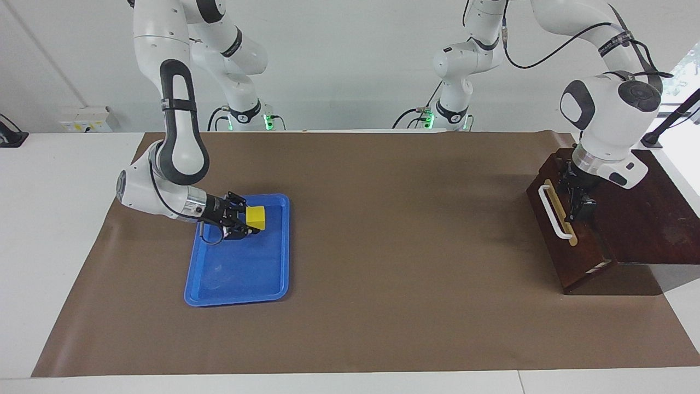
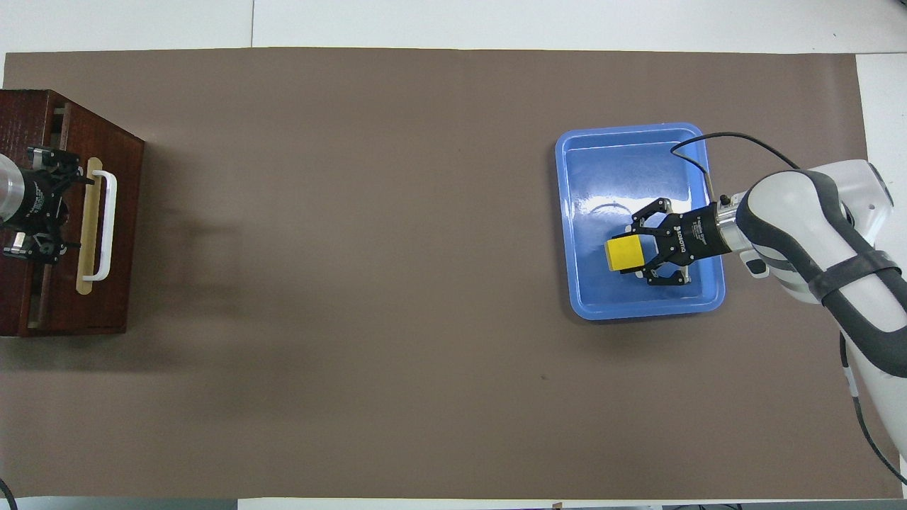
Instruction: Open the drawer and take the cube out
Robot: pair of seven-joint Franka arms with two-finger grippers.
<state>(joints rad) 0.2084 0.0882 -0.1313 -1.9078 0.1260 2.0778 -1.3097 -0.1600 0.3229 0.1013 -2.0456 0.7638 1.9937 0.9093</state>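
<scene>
The small yellow cube [image 1: 255, 217] [image 2: 623, 253] sits between the fingertips of my right gripper [image 1: 247, 218] [image 2: 633, 252], which is shut on it, low over the blue tray [image 1: 235, 298] [image 2: 623, 131], over the tray's half nearer to the robots. The dark brown drawer [image 1: 547, 219] [image 2: 124, 212] with its white bar handle [image 1: 552, 210] [image 2: 108, 223] belongs to the dark wooden box [image 1: 656, 230] [image 2: 21, 113] at the left arm's end of the table. My left gripper [image 1: 579, 205] [image 2: 67, 209] is open, just above the drawer's top edge beside the handle. The drawer's inside is hidden.
A brown mat [image 1: 394, 246] [image 2: 354, 283] covers most of the table. The blue tray lies toward the right arm's end and holds nothing else. The right arm's cable [image 2: 708, 138] loops over the tray's edge.
</scene>
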